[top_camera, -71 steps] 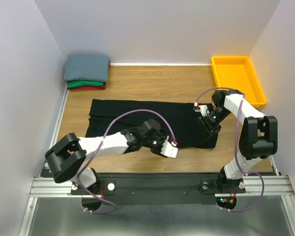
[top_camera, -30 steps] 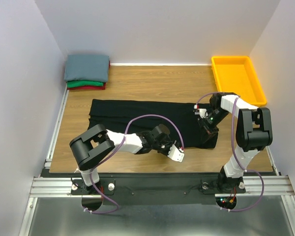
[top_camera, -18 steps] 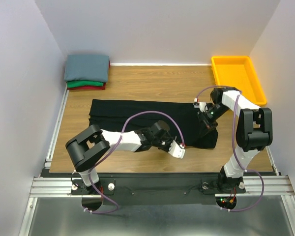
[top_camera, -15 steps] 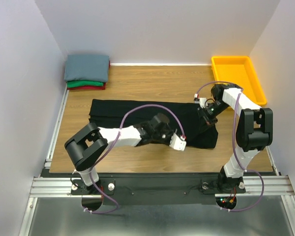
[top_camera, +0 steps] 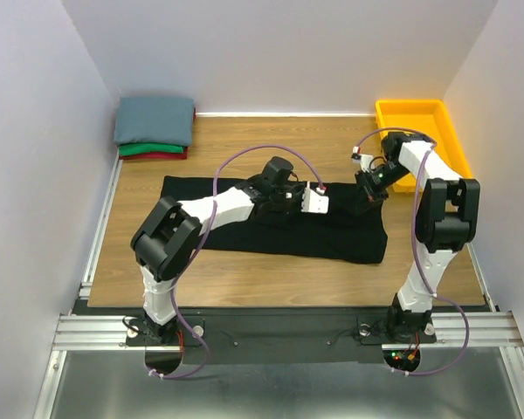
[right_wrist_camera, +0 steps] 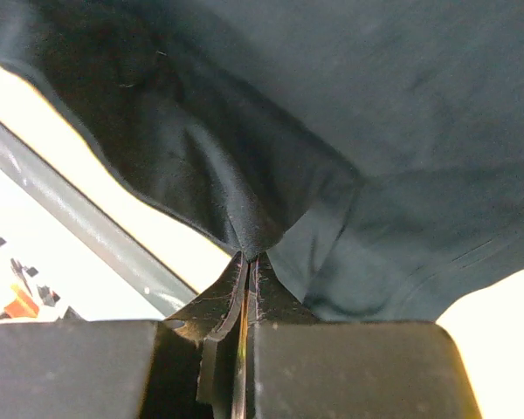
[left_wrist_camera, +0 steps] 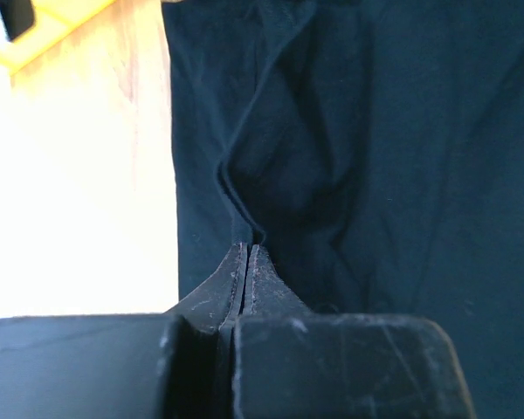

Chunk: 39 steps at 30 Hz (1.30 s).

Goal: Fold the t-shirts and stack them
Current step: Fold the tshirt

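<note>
The large black t-shirt (top_camera: 244,231) lies spread across the middle of the wooden table. My left gripper (top_camera: 321,202) is over its right half, shut on a pinched ridge of black cloth (left_wrist_camera: 271,175) at the fingertips (left_wrist_camera: 247,250). My right gripper (top_camera: 365,194) is near the shirt's far right corner. It is shut on a lifted fold of the same shirt (right_wrist_camera: 244,218) at its tips (right_wrist_camera: 249,259). Folded t-shirts are stacked at the back left: slate grey-blue (top_camera: 155,120) on top, green (top_camera: 144,149) and red (top_camera: 170,157) beneath.
A yellow plastic bin (top_camera: 400,131) stands at the back right, close to the right arm's wrist. White walls close in the table on the left, back and right. Purple cables loop above both arms.
The left gripper closed on a ridge of the shirt. Both grippers then travelled toward the back with pinched black cloth.
</note>
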### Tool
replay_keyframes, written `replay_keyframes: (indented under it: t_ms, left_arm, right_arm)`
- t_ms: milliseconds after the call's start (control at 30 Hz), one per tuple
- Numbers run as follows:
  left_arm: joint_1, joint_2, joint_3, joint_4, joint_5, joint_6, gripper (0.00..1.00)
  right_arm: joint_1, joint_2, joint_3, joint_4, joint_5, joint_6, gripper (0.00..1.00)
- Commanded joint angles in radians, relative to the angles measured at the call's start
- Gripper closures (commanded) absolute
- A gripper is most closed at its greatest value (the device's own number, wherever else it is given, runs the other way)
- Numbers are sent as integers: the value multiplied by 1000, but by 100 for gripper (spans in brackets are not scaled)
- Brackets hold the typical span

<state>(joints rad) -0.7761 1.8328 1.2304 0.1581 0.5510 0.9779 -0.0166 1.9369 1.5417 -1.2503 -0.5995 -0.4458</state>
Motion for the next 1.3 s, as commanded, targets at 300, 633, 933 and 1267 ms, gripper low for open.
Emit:
replay_keyframes:
  t_ms: [300, 633, 933, 1267]
  left_arm:
    - [66, 114, 97, 0, 20, 30, 100]
    - [87, 106, 57, 41, -9, 39, 100]
    - [87, 117, 57, 57, -26, 4, 100]
    - [92, 37, -26, 46, -2, -39, 100]
  right_arm:
    - [-9, 157, 221, 57, 24, 97, 100]
    - [-8, 261, 362, 58, 18, 130, 100]
    - [-6, 297, 439, 45, 4, 139, 99]
    - [14, 261, 442, 3, -51, 145, 100]
